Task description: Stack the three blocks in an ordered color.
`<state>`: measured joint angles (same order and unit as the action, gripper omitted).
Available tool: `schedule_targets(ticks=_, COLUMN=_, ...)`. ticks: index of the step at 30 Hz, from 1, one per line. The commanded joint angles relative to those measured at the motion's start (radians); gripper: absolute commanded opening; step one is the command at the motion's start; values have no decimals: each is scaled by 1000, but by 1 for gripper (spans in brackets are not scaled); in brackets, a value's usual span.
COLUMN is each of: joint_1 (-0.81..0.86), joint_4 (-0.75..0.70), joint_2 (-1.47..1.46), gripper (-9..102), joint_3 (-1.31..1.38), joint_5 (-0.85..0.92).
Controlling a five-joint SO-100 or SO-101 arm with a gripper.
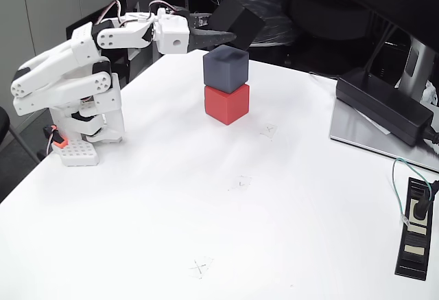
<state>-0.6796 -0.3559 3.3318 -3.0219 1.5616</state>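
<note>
I see the grey block [226, 66] stacked on the red block [227, 104] near the desk's [206, 211] far edge, my jaws clamped on the tilted black block [236, 22] just above, power brick [384, 104] at the right edge.

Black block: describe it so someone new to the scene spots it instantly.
Start at the white arm on the table's left edge in the fixed view and follow it to the gripper. The black block is the tilted cube held there, in the air above the grey block stacked on the red block.
</note>
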Motion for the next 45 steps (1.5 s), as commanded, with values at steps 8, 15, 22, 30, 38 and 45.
schedule_targets(ticks=8, joint_1=-2, joint_4=-14, joint_2=11, gripper=1, joint_3=130, joint_5=2)
schedule_targets(ticks=15, joint_1=-3, joint_4=-225, joint_2=9, gripper=1, joint_3=210, joint_5=0)
schedule_targets(ticks=22, joint_1=-3, joint_4=-337, joint_2=9, gripper=1, joint_3=225, joint_5=0)
schedule_targets(ticks=30, joint_1=-18, joint_4=-347, joint_2=9, gripper=1, joint_3=239, joint_5=-2)
schedule_targets(ticks=38, joint_1=-52, joint_4=-485, joint_2=8, gripper=1, joint_3=362, joint_5=-2)
schedule_targets(ticks=45, joint_1=-52, joint_4=-769, joint_2=-44, gripper=1, joint_3=497, joint_5=-3)
